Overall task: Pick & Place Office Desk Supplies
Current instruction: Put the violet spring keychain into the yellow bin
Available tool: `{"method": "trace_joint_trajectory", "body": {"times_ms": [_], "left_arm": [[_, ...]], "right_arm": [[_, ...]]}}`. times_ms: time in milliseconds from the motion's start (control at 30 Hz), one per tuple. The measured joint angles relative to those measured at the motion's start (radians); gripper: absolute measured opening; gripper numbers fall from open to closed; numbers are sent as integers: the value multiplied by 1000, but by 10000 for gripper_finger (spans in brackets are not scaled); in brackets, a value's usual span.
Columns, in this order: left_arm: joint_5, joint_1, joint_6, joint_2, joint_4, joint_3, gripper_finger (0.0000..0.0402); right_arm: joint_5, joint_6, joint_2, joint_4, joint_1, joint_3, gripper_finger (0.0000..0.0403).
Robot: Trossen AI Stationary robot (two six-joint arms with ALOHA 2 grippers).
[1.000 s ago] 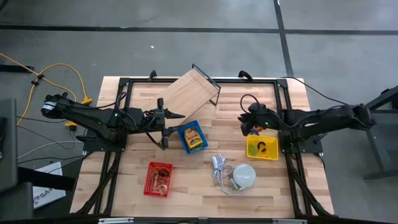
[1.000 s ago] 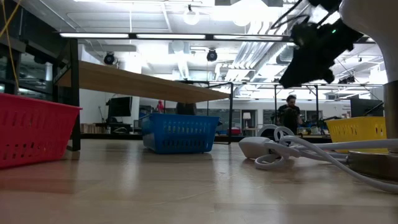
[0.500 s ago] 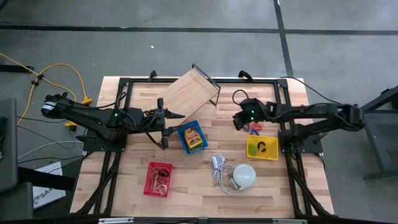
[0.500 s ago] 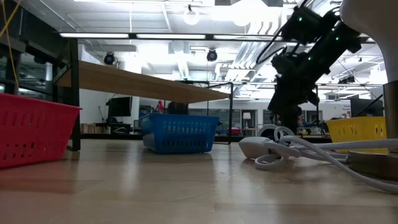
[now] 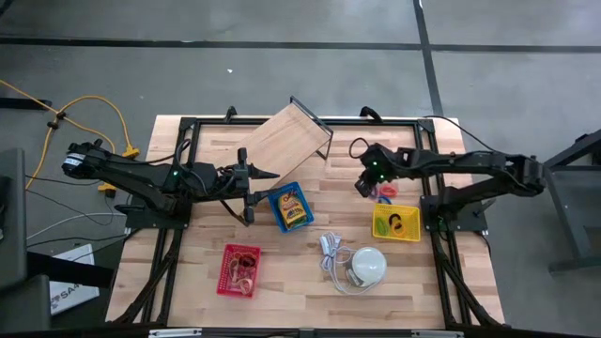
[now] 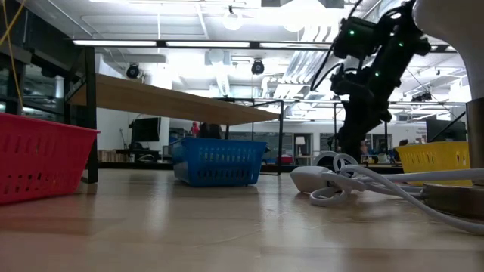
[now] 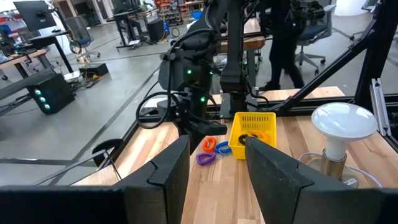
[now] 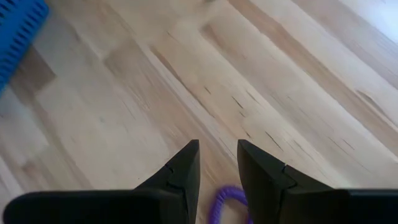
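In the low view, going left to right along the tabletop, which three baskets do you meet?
red basket → blue basket → yellow basket

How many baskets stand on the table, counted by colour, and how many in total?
Red basket: 1
Blue basket: 1
Yellow basket: 1
Total: 3 baskets
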State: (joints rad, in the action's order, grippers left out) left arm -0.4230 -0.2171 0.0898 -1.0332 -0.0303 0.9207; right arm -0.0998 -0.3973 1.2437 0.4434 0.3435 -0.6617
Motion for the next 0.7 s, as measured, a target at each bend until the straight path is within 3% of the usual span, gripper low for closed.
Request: {"method": "trace_joint_trajectory", "body": {"times_ms": [433,700], "left_arm": [[0,0,0,0,0,0,150],[0,0,0,0,0,0,150]], "right_arm": [[51,3,239,283,-1,-211,96],[69,-66,303,347,-1,-248,96]]}}
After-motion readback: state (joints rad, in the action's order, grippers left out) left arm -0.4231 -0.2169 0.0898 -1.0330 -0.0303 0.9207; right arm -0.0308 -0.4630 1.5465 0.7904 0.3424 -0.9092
